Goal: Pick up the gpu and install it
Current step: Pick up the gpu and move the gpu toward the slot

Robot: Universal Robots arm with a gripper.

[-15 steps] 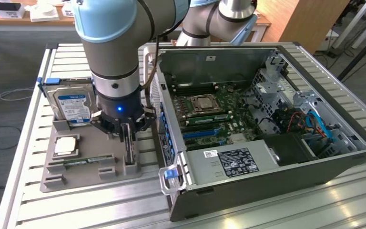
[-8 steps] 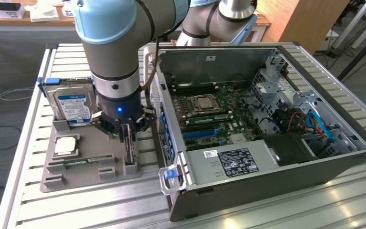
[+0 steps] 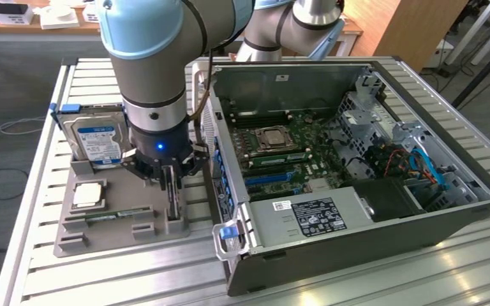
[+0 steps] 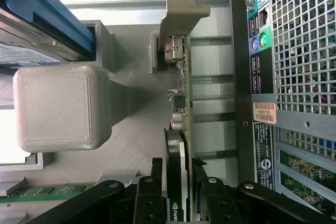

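Wrist view: tool (image 4: 178, 176) pinching the gpu (image 4: 181, 100) edge-on. Exterior view puts them lower left, beside the hard drive (image 3: 99, 141).

Partial "nVIDIA" logo on the cooler of the gpu (image 4: 178, 145), just beside the computer case (image 4: 294, 51), orange barcode sticker (image 4: 264, 113) on the case's rear panel, characters largely readable, power-supply label (image 3: 313, 215) inside the case, print illegible

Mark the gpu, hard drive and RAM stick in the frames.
gpu (image 4: 176, 171): wrist view, on the edge of its black cooler.
hard drive (image 3: 99, 143): exterior view, on its white-blue label.
RAM stick (image 3: 113, 215): exterior view, on the middle of the stick.
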